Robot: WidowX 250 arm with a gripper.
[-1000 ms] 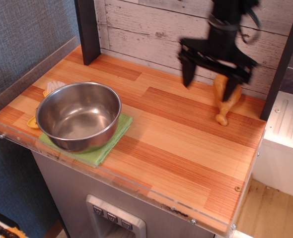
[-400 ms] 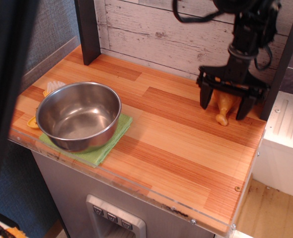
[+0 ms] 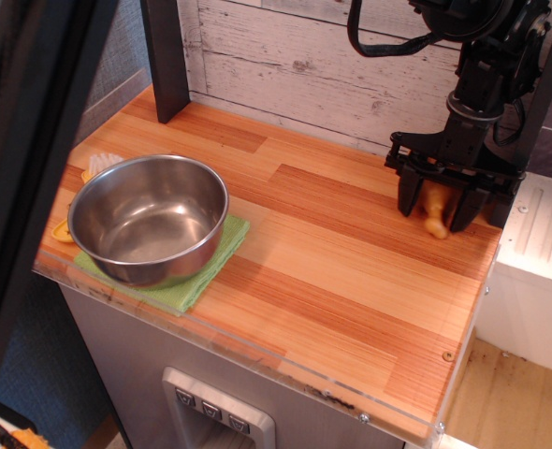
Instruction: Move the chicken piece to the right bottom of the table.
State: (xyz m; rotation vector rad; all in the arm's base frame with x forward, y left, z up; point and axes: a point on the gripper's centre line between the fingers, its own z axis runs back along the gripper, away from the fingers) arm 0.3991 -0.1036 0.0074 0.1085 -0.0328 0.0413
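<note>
While the black robot gripper point(image 3: 437, 211) stands low at the far right of the wood-plank counter point(image 3: 332, 299), its two dark fingers point(image 3: 408, 195) close around the glossy golden-tan toy chicken drumstick point(image 3: 435, 208). Well apart, a steel bowl point(image 3: 149, 217) sits on a green cloth point(image 3: 210, 267).
</note>
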